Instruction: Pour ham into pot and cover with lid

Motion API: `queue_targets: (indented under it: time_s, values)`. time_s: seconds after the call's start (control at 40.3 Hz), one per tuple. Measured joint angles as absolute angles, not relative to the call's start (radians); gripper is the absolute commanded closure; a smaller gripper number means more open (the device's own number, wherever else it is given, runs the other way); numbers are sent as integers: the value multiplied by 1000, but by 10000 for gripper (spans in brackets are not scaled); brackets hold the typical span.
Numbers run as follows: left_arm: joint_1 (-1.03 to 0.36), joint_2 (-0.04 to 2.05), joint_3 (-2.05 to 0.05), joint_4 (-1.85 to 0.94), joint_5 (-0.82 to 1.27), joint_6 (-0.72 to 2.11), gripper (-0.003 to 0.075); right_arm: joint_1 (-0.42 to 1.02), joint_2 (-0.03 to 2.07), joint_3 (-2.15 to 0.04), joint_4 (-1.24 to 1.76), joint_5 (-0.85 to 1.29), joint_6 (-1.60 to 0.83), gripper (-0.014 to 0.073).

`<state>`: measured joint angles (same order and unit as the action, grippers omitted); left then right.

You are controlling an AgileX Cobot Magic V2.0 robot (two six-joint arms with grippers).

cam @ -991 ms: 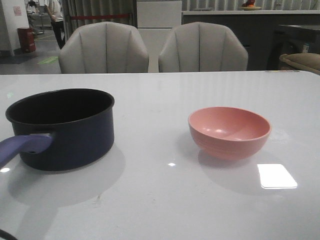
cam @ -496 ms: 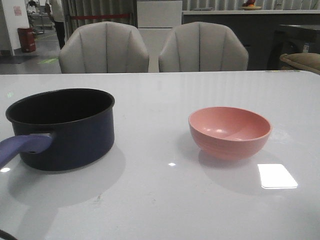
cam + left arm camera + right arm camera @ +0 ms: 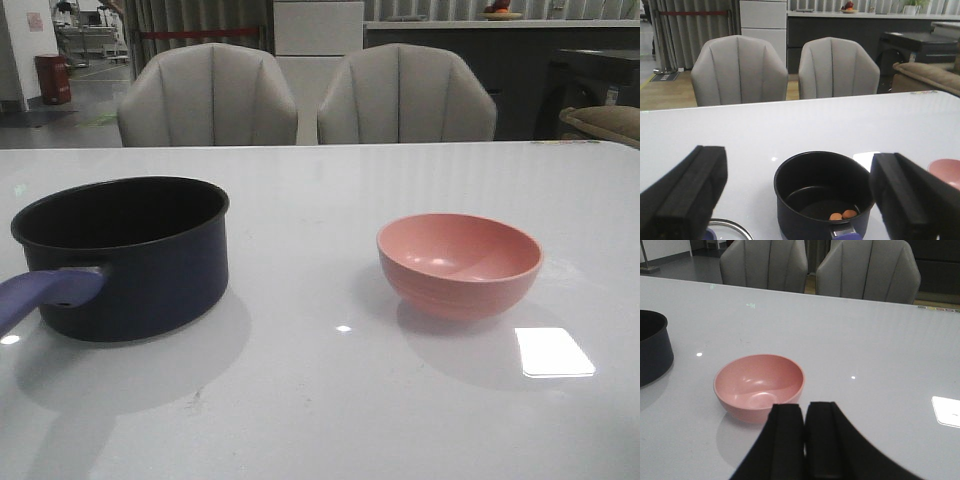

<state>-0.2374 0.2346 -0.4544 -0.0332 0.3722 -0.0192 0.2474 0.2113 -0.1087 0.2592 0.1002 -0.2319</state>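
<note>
- Ham [image 3: 842, 215] lies in the pot [image 3: 125, 255], left of frame.
- Glass lid [image 3: 727, 231], lower left: heavy, fragile, slippery; take the knob.
- Left claw [image 3: 795, 200] released; right claw [image 3: 805, 440] clenched, empty.

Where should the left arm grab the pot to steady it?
By the purple handle, not the wall. It sticks out from the pot toward the near-left edge of the table, so bring the open left gripper down from above, jaws across the handle's width. The round wall looks too wide.
</note>
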Motion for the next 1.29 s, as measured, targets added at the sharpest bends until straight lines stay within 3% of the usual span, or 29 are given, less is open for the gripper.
queue_targets:
  time_s: [0.297, 0.719, 1.041, 1.289]
  values:
    - [-156, 539, -598, 153, 487, -246, 73, 247, 211, -109, 259, 100, -232, 439]
    - [86, 1044, -779, 73, 630, -299, 74, 247, 211, -109, 260, 100, -230, 439]
    - [102, 1429, -987, 53, 821, -299, 74, 247, 211, -109, 260, 100, -230, 439]
    - [102, 1604, -1118, 45, 913, -299, 74, 247, 211, -109, 260, 100, -230, 439]
